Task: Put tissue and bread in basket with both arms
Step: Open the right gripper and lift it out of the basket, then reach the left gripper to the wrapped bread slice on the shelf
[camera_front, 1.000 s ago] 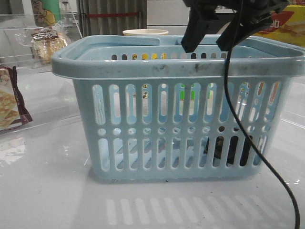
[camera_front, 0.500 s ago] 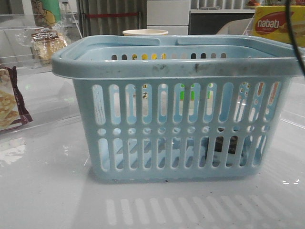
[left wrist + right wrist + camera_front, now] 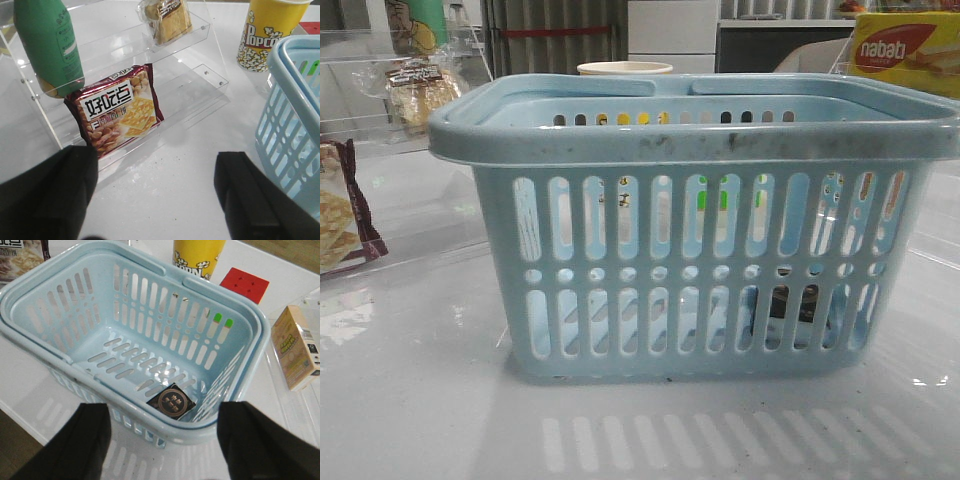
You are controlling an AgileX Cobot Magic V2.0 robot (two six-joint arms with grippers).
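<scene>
Slotted light-blue plastic basket (image 3: 690,230) mid-bench, scuffed broad rim, flat dark square tissue (image 3: 171,401) on its floor, glossy bagged bread (image 3: 165,19) on clear shelf, left gripper (image 3: 155,197) and right gripper (image 3: 162,440) both spread wide, empty

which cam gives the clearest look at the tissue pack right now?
Right wrist view: it looks down into the basket, so the tissue pack lies unobstructed on the floor near a corner. The front view shows only dark slivers of it through the slots. The left wrist view shows just the basket's outer wall, no tissue.
</scene>
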